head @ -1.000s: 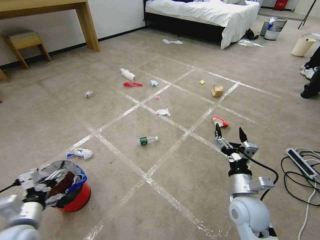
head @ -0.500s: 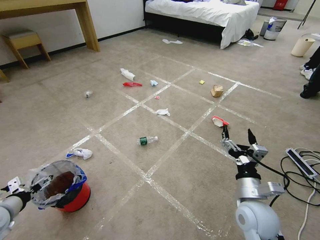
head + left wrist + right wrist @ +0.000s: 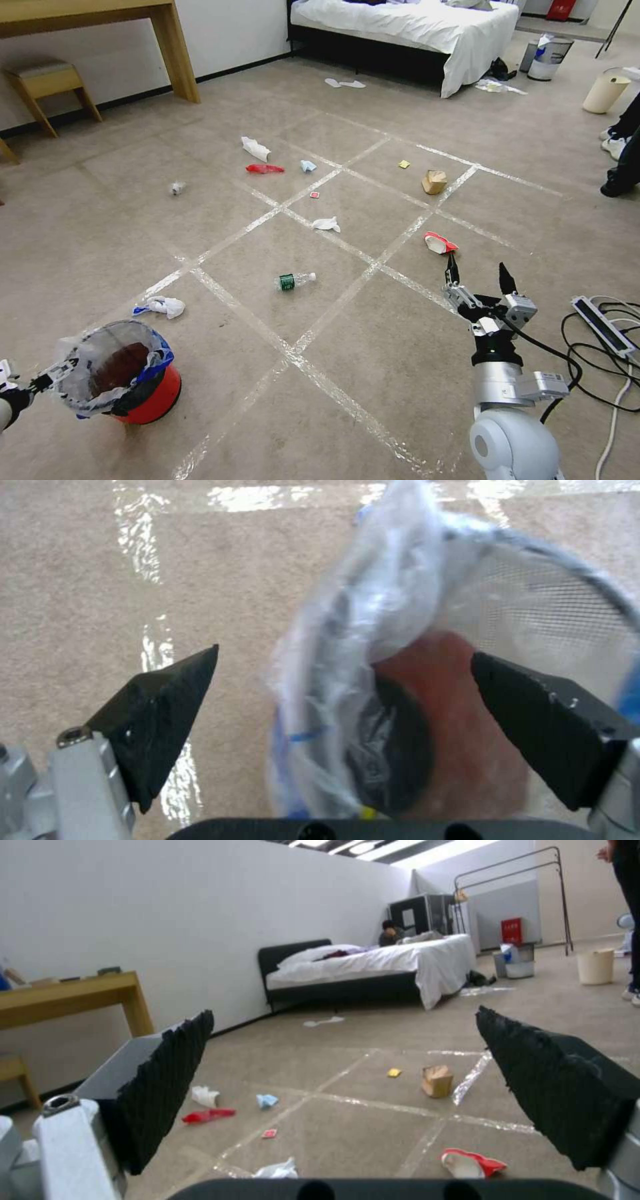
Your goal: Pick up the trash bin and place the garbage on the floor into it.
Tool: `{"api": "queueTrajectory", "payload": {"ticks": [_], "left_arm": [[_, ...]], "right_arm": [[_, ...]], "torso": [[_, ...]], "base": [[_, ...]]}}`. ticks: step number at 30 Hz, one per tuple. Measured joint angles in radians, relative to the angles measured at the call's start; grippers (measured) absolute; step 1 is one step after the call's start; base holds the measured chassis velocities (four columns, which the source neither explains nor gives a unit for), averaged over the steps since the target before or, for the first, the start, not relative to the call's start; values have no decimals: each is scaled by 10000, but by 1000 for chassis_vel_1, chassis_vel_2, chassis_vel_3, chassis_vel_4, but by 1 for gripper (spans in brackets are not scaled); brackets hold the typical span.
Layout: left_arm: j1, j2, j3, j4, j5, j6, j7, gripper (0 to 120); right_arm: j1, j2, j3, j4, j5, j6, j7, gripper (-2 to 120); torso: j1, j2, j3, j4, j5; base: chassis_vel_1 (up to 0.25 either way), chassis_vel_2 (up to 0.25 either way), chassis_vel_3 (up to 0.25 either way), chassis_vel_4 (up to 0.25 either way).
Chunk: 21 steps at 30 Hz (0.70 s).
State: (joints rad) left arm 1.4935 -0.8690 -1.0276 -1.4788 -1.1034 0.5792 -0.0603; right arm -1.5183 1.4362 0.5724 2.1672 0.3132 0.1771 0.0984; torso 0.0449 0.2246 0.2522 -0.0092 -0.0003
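Red trash bin (image 3: pixel 137 383) sits on the carpet (image 3: pixel 373 373) near-left — left gripper (image 3: pixel 343 680) spread wide, straddling its bagged rim, probably lining up the pick. Right gripper (image 3: pixel 479 275) hangs open near the red-and-white wrapper (image 3: pixel 440 243).

A bedroom mock-up — white-sheeted bed (image 3: pixel 407 30) at 12 o'clock, wooden desk (image 3: pixel 87 20) at 10, taped carpet (image 3: pixel 347 333).
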Motion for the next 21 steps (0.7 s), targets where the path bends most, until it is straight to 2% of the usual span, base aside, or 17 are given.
{"api": "queueTrajectory", "payload": {"ticks": [8, 16, 21], "left_arm": [[-172, 150, 196, 851, 248, -276, 608, 100], [-345, 102, 365, 944, 284, -280, 667, 100], [-423, 55, 418, 1331, 448, -366, 805, 100]], "right_arm": [[-176, 84, 43, 40, -247, 41, 9, 100], [-274, 174, 46, 34, -419, 117, 13, 100], [-271, 176, 32, -12, -438, 137, 17, 100]], "torso": [[0, 0, 0, 0, 0], [0, 0, 0, -1, 1], [0, 0, 0, 0, 1]], "base": [[0, 0, 0, 0], [0, 0, 0, 0], [0, 0, 0, 0]]}}
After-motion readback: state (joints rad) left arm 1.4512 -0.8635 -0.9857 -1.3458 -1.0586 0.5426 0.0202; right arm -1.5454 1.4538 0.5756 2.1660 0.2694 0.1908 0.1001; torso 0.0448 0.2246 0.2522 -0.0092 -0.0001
